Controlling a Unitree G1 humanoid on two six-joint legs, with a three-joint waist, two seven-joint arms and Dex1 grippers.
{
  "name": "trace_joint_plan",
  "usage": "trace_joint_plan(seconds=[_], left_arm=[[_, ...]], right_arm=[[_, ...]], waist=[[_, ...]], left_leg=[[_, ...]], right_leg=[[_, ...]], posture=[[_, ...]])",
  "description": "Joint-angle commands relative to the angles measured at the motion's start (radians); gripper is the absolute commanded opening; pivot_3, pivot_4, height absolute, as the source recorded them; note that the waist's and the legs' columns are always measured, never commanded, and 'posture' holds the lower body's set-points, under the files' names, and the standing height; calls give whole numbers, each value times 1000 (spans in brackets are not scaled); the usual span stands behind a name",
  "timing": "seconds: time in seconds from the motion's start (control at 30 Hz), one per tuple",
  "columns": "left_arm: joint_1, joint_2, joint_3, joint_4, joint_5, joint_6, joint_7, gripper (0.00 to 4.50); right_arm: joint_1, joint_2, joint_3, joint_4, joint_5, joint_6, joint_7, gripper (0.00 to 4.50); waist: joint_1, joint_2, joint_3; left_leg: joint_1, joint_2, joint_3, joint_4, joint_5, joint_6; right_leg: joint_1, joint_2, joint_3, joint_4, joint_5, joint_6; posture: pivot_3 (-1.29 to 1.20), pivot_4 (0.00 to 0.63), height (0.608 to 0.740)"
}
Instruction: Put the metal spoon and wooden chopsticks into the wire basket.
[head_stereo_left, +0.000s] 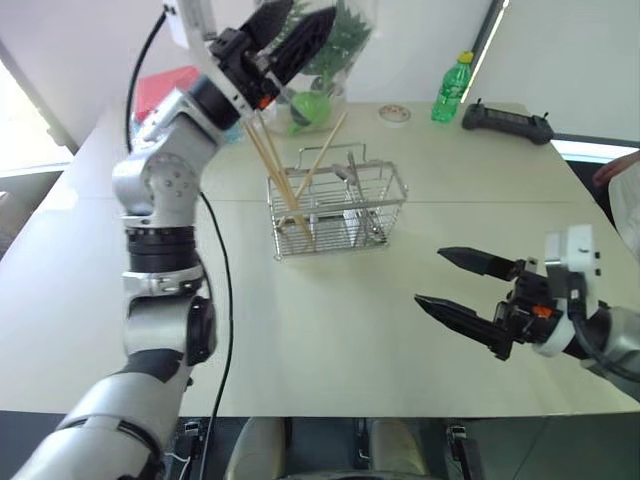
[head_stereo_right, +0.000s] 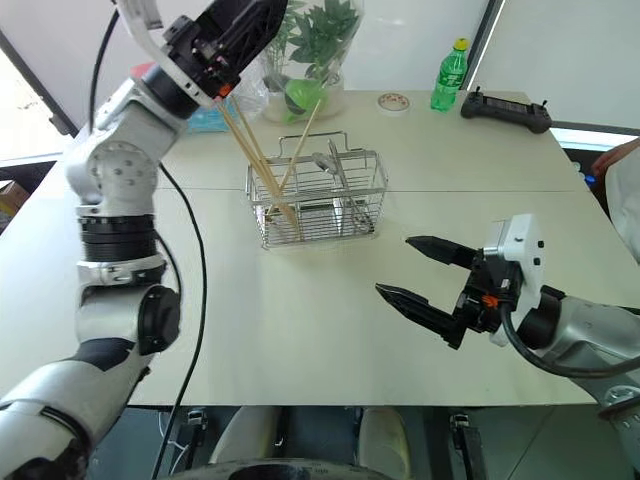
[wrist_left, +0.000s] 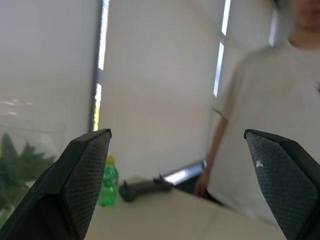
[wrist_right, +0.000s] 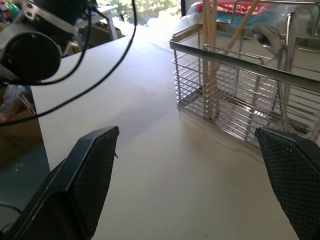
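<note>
Pale and smooth, the big table (head_stereo_left: 330, 340) has bright window blinds behind it, and a person in a light shirt (wrist_left: 270, 125) stands at its right side.

Near the middle of the table sits the wire basket (head_stereo_left: 338, 208). It is a shiny silver box made of thin wires, with a wire loop on top, and you can see right through its sides. The wooden chopsticks (head_stereo_left: 272, 175) are long, thin and pale tan. They stand in the left part of the basket and lean, with their tops poking out high above the rim. The metal spoon (head_stereo_right: 331, 170) is small and shiny. It stands inside the basket too, further to the right.

The left gripper (head_stereo_left: 292, 35) is up in the air, just above the tops of the chopsticks. Its two black fingers are spread apart and hold nothing. The right gripper (head_stereo_left: 462, 288) is well above the table, off to the right of the basket and nearer the robot. Its fingers are spread wide too, and nothing is in them.

A green bottle (head_stereo_left: 451, 88) and a black controller (head_stereo_left: 506, 122) are far back on the table.
</note>
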Motion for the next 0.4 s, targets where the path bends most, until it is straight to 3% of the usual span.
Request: trace_joint_plan(seconds=[0.03,0.2,0.3,0.4], left_arm=[[107,278,-69,-112,-9,14,-394,4449],[269,585,-159,-57,157,-139,-666,4449],[338,647,-173,-28,239,-243,-693,4449],[364,647,-163,-14,260,-264,-677,4449]], right_arm=[[-19,-38,-74,50,-23,-15,48,4500],[-38,-51,-72,95,-60,-19,81,4500],[-54,-48,-57,107,-77,-19,92,4500],[-77,-48,-36,122,-95,-22,107,4500]], waist=[[-13,1,0],[-6,2,-1],[3,2,0],[11,2,0]], left_leg=[[0,0,0,-1,0,0],[1,1,0,-3,0,0],[-1,1,0,-1,0,0],[-2,1,2,-1,0,0]], right_leg=[[0,0,0,0,0,0],[-2,0,0,0,-2,-4],[-1,-1,0,-1,-2,-4],[-2,-2,0,-3,-2,-4]], posture=[[0,150,703],[0,150,703],[0,150,703],[0,150,703]])
